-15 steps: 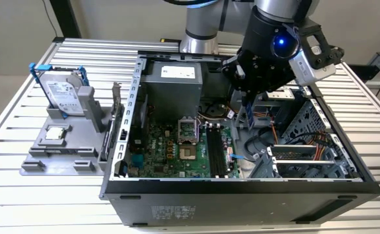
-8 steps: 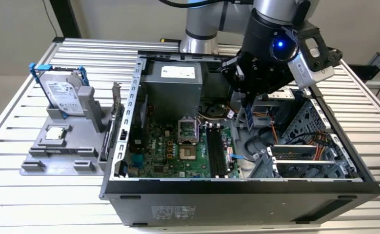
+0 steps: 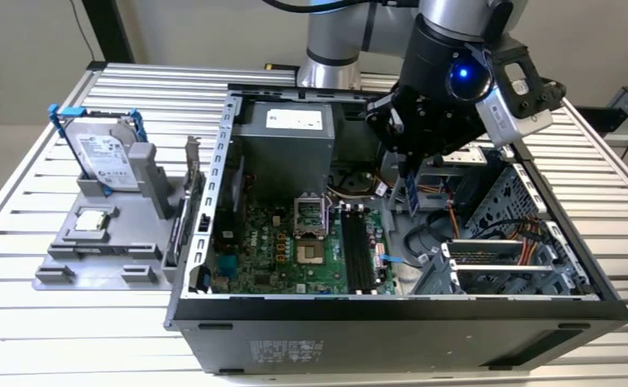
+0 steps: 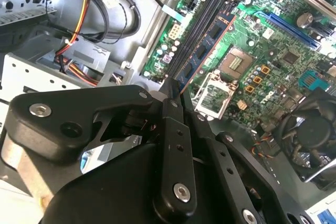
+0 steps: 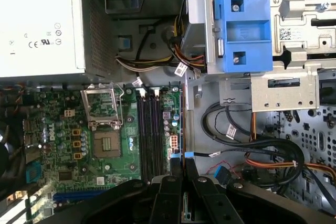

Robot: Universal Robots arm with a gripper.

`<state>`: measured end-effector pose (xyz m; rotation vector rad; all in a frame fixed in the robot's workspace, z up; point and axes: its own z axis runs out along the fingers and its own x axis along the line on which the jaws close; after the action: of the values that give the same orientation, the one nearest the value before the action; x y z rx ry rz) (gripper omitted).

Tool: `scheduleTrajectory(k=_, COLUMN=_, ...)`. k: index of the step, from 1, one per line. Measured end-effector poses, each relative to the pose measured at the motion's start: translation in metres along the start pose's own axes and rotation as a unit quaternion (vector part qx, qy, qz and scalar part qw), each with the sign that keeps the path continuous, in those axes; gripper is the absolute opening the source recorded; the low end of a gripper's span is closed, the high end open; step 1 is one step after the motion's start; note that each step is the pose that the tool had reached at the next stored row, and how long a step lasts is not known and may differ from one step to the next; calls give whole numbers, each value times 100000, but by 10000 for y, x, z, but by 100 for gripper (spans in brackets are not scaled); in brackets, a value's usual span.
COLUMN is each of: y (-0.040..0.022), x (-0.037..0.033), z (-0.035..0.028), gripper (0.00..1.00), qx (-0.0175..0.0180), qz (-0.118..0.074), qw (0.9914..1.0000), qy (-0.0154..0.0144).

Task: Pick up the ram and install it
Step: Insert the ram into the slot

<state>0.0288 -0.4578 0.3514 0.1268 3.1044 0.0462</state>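
Observation:
My gripper point(image 3: 407, 171) is shut on the ram point(image 3: 412, 196), a thin dark-blue stick that hangs on edge below the fingers inside the open computer case point(image 3: 400, 310). In the second wrist view the ram point(image 4: 207, 51) runs out from the black fingertips point(image 4: 169, 94), roughly parallel to the black memory slots point(image 4: 202, 22). It shows edge-on in the first wrist view, a thin line point(image 5: 181, 129) beside the slots point(image 5: 149, 129). The ram is held above the motherboard point(image 3: 281, 250), a little to the exterior view's right of the slots point(image 3: 357, 251), and does not touch them.
A silver hard drive point(image 3: 110, 157) in a blue-tabbed bracket and a small processor chip point(image 3: 93, 219) sit on a grey fixture at the exterior view's left. Inside the case are the power supply point(image 3: 287, 141), the open processor socket point(image 5: 105, 142), loose cables point(image 5: 247, 140) and drive cages point(image 3: 507, 258).

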Motion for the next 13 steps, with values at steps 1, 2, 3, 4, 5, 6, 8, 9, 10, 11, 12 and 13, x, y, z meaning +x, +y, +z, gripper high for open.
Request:
scheduleTrajectory(k=1, y=-1, x=0, z=9, gripper=0, qx=-9, qz=2, qw=100000, qy=-3)
scheduleTrajectory(k=2, y=-1, x=1, z=17, gripper=0, qx=-2, qz=-1, qw=100000, qy=0)
scheduleTrajectory(k=3, y=-1, x=1, z=27, gripper=0, qx=9, qz=-1, qw=100000, qy=0)
scheduleTrajectory(k=4, y=-1, x=1, z=41, gripper=0, qx=9, qz=-1, qw=100000, qy=1)
scheduleTrajectory(k=5, y=-2, x=2, z=58, gripper=0, qx=46, qz=-3, qw=100000, qy=-2)
scheduleTrajectory(k=6, y=-2, x=2, z=76, gripper=0, qx=94, qz=-14, qw=100000, qy=-5)
scheduleTrajectory(k=8, y=-4, x=3, z=101, gripper=0, qx=216, qz=-58, qw=100000, qy=-5)
scheduleTrajectory(k=9, y=-4, x=4, z=114, gripper=0, qx=290, qz=-80, qw=100000, qy=1)
scheduleTrajectory(k=10, y=-4, x=4, z=125, gripper=0, qx=363, qz=-106, qw=99999, qy=9)
scheduleTrajectory(k=11, y=-5, x=5, z=134, gripper=0, qx=443, qz=-138, qw=99999, qy=23)
scheduleTrajectory(k=12, y=-5, x=5, z=146, gripper=0, qx=501, qz=-183, qw=99999, qy=42)
scheduleTrajectory(k=13, y=-5, x=6, z=164, gripper=0, qx=528, qz=-216, qw=99998, qy=44)
